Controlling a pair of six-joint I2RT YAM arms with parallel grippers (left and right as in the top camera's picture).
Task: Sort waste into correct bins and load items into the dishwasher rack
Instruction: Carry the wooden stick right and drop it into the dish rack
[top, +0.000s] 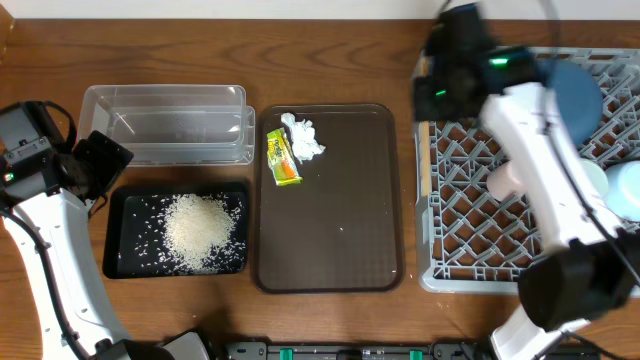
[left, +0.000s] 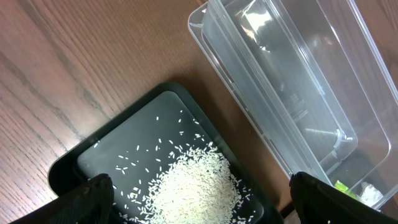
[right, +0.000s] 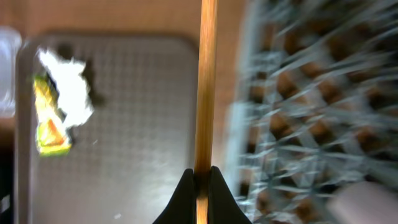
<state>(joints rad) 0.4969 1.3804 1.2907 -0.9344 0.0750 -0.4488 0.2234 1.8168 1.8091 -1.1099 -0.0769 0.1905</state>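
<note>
**Q:** Which parts are hidden or hard to read?

**A:** The right wrist view is blurred throughout. The thin wooden chopstick (right: 206, 81) runs off the top edge, and its lower end disappears between the fingers of the right tool (right: 200, 180). From overhead, the right arm covers the middle of the large square grey plastic rack (top: 465, 215), whose right side is cut off. The large blue bowl (top: 578, 95) and small pink cup (top: 503, 181) inside it show only in part, and the right tool is a dark smear. In the left wrist view, only the two finger ends of the left tool (left: 200, 193) enter the bottom corners.

**Q:** How do the tools and the chopstick stand?

**A:** The right tool is clenched on the chopstick, a straight pale-brown stick. It is held above the right edge of the dark brown serving tray (top: 335, 220), just beside the rack's left rim. The left tool is released, fingers spread wide, over the shallow black rectangular tray (left: 68, 165) holding the heap of white rice grains (left: 199, 177). The clear plastic rectangular tub (left: 292, 81) lies alongside that tray. The crumpled white tissue (right: 68, 93) and yellow-green-orange snack wrapper (right: 50, 127) lie together in the serving tray's far-left corner. All of these rest on the wooden desk (top: 50, 60).
</note>
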